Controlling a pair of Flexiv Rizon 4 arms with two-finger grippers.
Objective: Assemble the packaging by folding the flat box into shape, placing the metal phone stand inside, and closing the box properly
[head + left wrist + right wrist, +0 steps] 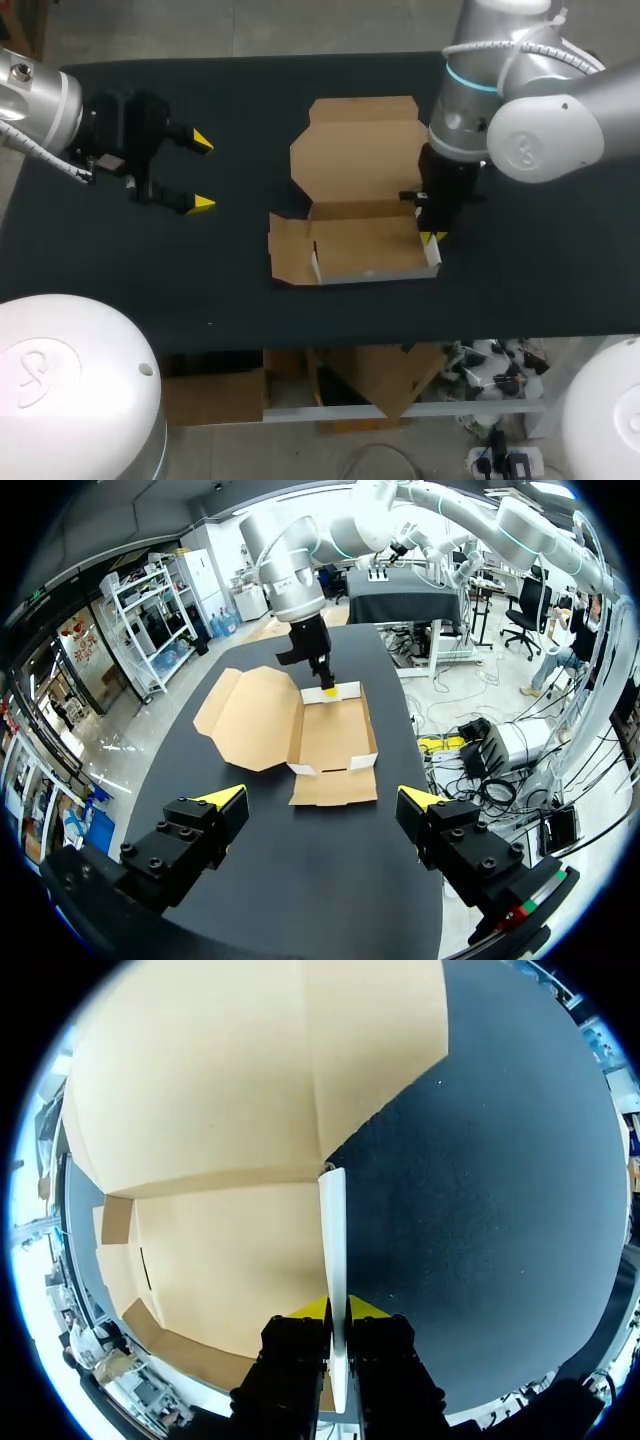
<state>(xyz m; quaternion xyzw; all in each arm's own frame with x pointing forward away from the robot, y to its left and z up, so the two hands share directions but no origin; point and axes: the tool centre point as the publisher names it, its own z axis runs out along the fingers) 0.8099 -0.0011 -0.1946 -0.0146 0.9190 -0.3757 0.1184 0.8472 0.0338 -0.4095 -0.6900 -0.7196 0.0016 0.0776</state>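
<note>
A: Quick, where's the box [360,240] vs. the claws?

B: Mid-counter [120,290], long axis running side to side. The lid [360,145] is laid back flat on the far side and the tray is only partly formed.

A: Right claw?

B: The right claw [335,1310] comes down from above at the box's right end. Its fingers are almost together, pinching the right end wall [333,1220] from both sides. It's thin card, so there's barely any gap, and the wall stands upright btwn them.

A: And the left claw?

B: The left claw [203,172] is wide open w/ nothing in it. It hovers over bare counter, well apart from the box, tips pointing toward it.

A: So what does the next move turn on?

B: IMO the left end flap [288,250]. It's splayed outward at the end facing the left claw, so the left arm is the nearer one, and the right is occupied at the opp. end. The flap's hinge runs across the short axis. So the push prob. needs to come along the long axis, inward toward the right claw, which braces the far end.

A: Metal phone stand?

B: Can't see it in any view, so no idea which arm is closer to it.
</note>
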